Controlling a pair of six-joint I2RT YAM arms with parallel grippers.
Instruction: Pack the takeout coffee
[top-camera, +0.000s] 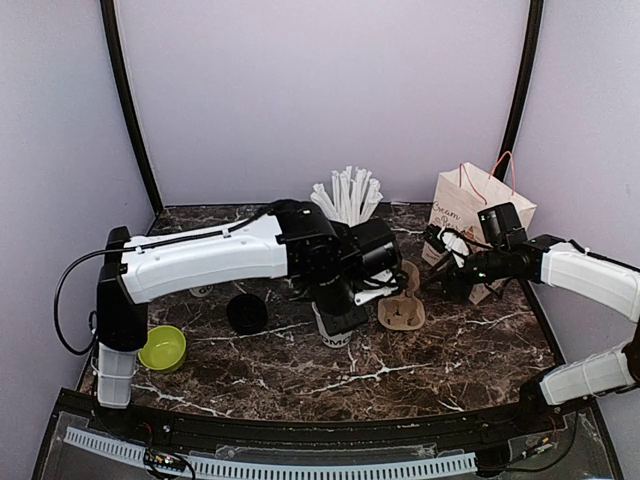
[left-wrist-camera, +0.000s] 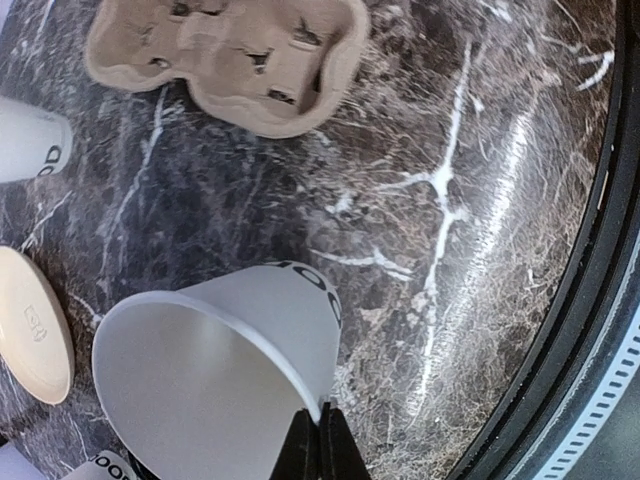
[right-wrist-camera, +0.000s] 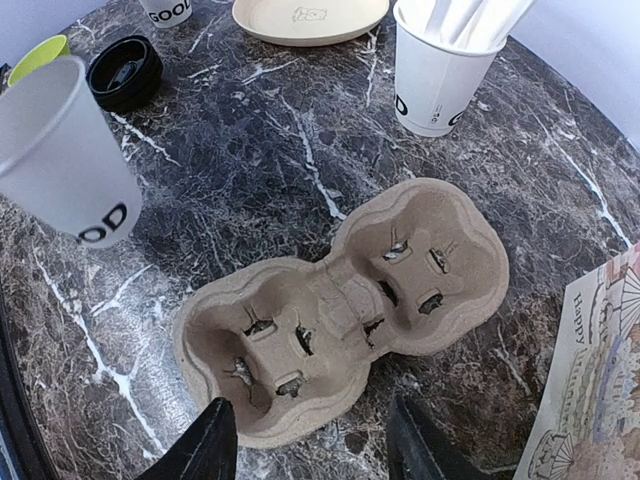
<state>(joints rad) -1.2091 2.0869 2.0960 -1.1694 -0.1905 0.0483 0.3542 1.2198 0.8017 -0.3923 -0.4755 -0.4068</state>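
My left gripper (left-wrist-camera: 322, 440) is shut on the rim of a lidless white cup (left-wrist-camera: 230, 370) with black "GOOD" lettering. It holds the cup (top-camera: 335, 328) just left of a brown cardboard cup carrier (top-camera: 402, 308). A round black lid (top-camera: 246, 313) lies on the table left of that cup. My right gripper (right-wrist-camera: 320, 450) is open at the near edge of the carrier (right-wrist-camera: 340, 310), with nothing between its fingers. Both carrier pockets hold nothing. A takeout coffee with its lid on is out of view. Another "GOOD" cup (right-wrist-camera: 168, 10) shows only its lower part.
A white cup of wrapped straws (top-camera: 347, 195) stands at the back centre. A printed paper bag (top-camera: 470, 205) stands at the back right, beside my right arm. A beige plate (right-wrist-camera: 310, 15) lies behind the carrier. A green bowl (top-camera: 163, 347) sits front left.
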